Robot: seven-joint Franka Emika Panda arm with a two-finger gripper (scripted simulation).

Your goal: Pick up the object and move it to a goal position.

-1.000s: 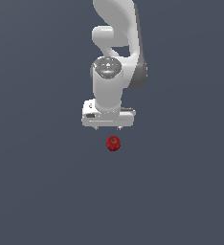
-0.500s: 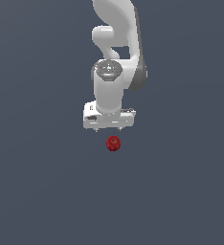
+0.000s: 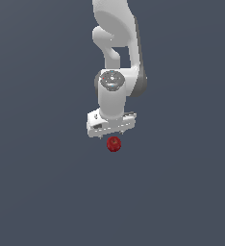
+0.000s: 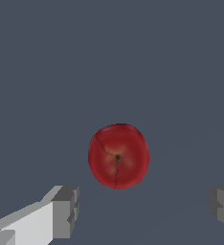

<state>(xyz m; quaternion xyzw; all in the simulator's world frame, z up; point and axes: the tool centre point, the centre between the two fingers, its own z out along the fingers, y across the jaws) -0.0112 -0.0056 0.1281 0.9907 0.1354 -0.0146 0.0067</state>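
Note:
The small dark red apple [image 3: 114, 143] lies on the flat grey floor, right under my white gripper [image 3: 113, 135]. In the wrist view the apple [image 4: 118, 156] shows its dimpled top and dark stem spot. It sits past my gripper [image 4: 143, 208], nearer the left grey fingertip than the right one. The fingers stand wide apart, much wider than the apple, and do not touch it. The gripper is open and empty, pointing down just above the apple.
The white arm [image 3: 117, 43] rises from the gripper toward the top of the exterior view. The grey floor [image 3: 47, 192] runs on all sides of the apple. No other objects show.
The gripper has come down closer to the apple. The apple has not moved.

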